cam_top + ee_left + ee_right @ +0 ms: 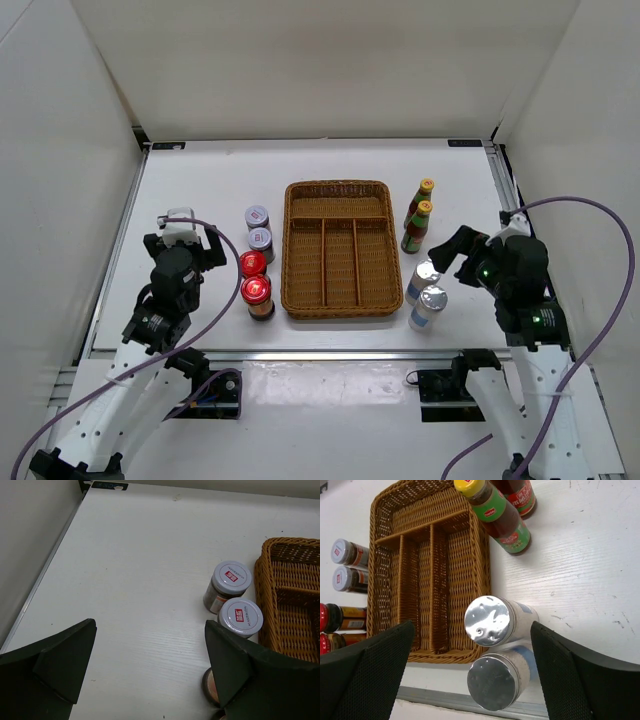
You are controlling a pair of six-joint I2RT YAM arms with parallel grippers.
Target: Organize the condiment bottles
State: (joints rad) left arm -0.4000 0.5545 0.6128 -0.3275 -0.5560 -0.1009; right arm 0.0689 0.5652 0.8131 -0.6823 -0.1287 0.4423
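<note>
Both sets of jaws stand wide and hold nothing: the left gripper (150,630) is just left of the jars beside the brown wicker tray (337,185), and the right gripper (471,627) is over the two silver-capped pale-labelled bottles (428,288) at the tray's right near corner. By my judgement nothing is sorted yet. The two grey-lidded glass jars (259,227) and two red-lidded jars (255,277) line the tray's left side, the two slim dark yellow-capped bottles (421,212) its right far side, and no bottle is inside it. All stand on a white table (200,180) enclosed by plain white walls (300,60).
</note>
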